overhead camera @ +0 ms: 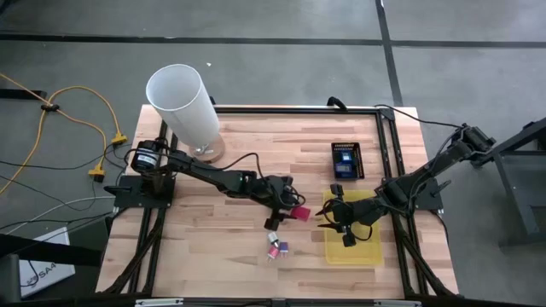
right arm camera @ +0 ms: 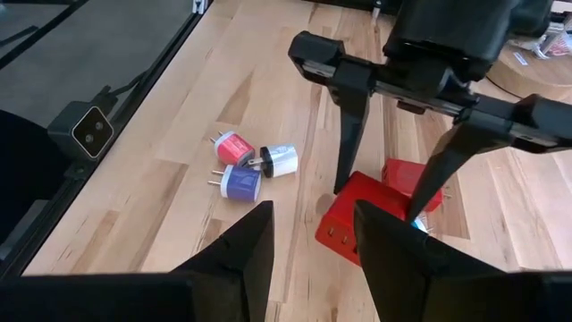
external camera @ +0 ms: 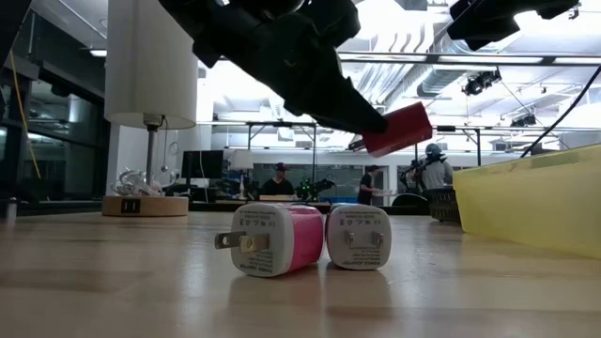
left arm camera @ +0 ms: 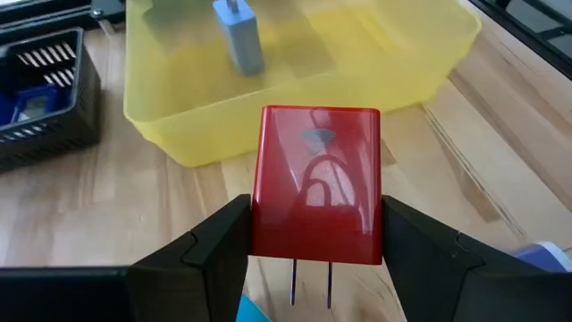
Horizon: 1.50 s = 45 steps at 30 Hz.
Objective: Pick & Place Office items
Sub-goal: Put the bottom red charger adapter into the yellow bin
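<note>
My left gripper (overhead camera: 290,206) (left arm camera: 317,219) is shut on a red plug-in charger block (left arm camera: 317,179), just left of the yellow tray (overhead camera: 363,249). A blue charger (left arm camera: 239,36) lies inside the tray. My right gripper (overhead camera: 338,220) (right arm camera: 313,233) hovers open and empty over the tray's left end. Three small chargers, red (right arm camera: 235,145), blue (right arm camera: 239,182) and white (right arm camera: 279,161), lie on their sides on the table near the front edge; the low view shows a pink and white one (external camera: 272,239) and a white one (external camera: 359,238). A second red block (right arm camera: 413,182) lies under my left gripper. My left gripper pinches the red charger by its two opposite side faces (left arm camera: 261,210), one finger on each. The two metal prongs (left arm camera: 310,282) point back toward the wrist. The fingers (right arm camera: 347,152) slant down from the table's left. The block (external camera: 399,129) is lifted clear of the table.
A tall white cylinder on a round wooden base (overhead camera: 183,102) stands at the far left. A black mesh basket (overhead camera: 346,160) with blue items sits beyond the tray. People show in the room behind the table. Bare wood lies left of the loose chargers.
</note>
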Available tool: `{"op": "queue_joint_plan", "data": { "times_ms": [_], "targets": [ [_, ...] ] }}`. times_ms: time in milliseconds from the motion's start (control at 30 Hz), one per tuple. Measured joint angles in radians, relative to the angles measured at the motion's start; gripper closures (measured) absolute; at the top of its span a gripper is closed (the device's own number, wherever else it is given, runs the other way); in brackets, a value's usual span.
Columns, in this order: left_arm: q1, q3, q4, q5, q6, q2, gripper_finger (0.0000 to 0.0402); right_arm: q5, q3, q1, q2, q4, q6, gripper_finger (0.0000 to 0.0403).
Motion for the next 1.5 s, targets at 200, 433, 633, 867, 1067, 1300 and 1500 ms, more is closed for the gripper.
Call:
{"op": "queue_joint_plan", "data": {
  "times_ms": [200,433,633,867,1067,1300,1500],
  "targets": [
    [0.0,0.0,0.008,-0.021,-0.012,0.0,0.0192,0.0,0.0,0.0,0.0,0.0,0.0,0.0261],
    [0.0,0.0,0.013,-0.021,-0.014,0.0,0.0193,0.0,0.0,0.0,0.0,0.0,0.0,0.0261],
    [-0.002,0.0,0.045,-0.021,-0.014,0.0,0.0193,0.0,0.0,0.0,0.0,0.0,0.0,0.0261],
    [-0.002,0.0,0.085,-0.02,-0.014,0.0,0.0193,0.0,0.0,0.0,0.0,0.0,0.0,0.0261],
    [-0.002,0.0,0.108,-0.02,-0.036,0.0,0.0193,0.0,0.0,0.0,0.0,0.0,0.0,0.0261],
    [-0.002,0.0,0.148,-0.036,-0.041,0.0,0.0193,0.0,0.0,0.0,0.0,0.009,0.008,0.0261],
    [-0.002,0.0,0.147,-0.122,-0.07,0.0,0.0193,0.079,0.0,-0.001,0.0,0.008,0.006,0.0261]
  ]
}}
